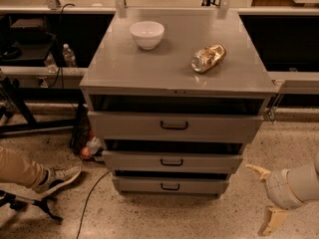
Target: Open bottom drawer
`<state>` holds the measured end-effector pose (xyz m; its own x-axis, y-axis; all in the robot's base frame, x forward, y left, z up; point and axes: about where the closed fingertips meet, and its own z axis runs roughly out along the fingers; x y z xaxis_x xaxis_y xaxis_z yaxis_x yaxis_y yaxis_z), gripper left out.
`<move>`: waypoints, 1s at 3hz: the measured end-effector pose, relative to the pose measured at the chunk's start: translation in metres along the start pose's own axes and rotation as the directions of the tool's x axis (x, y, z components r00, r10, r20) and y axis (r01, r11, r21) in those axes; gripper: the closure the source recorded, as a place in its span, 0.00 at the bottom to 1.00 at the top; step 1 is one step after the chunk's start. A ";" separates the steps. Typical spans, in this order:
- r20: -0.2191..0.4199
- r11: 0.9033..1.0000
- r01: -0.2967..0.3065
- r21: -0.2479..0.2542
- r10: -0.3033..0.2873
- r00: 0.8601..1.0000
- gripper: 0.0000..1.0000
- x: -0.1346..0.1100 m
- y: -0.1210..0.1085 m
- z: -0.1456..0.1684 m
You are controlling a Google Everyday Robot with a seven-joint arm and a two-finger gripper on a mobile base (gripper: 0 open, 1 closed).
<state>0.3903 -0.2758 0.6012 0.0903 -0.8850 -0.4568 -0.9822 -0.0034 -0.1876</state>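
The bottom drawer (169,185) is the lowest of three grey drawers in a grey metal cabinet (149,63); it has a shallow front and a small black loop handle (170,186), and its front sits about flush with the drawers above. My gripper (265,197) is at the lower right, low above the floor and to the right of the bottom drawer, apart from it. Its two cream fingers (259,171) are spread apart and hold nothing.
A white bowl (147,34) and a gold can (208,57) lie on the cabinet top. A person's leg and shoe (52,178) are at the lower left beside a chair base. A black cable (92,193) runs over the floor. A water bottle (69,55) stands behind at left.
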 end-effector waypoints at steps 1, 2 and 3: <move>0.078 0.999 0.020 -0.030 -0.018 0.997 0.00 0.008 0.007 0.043; 0.078 0.999 0.020 -0.030 -0.018 0.997 0.00 0.008 0.007 0.043; 0.029 0.999 0.002 -0.041 -0.001 1.000 0.00 0.041 0.013 0.073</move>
<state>0.3937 -0.2786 0.5166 0.0960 -0.8712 -0.4814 -0.9879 -0.0243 -0.1531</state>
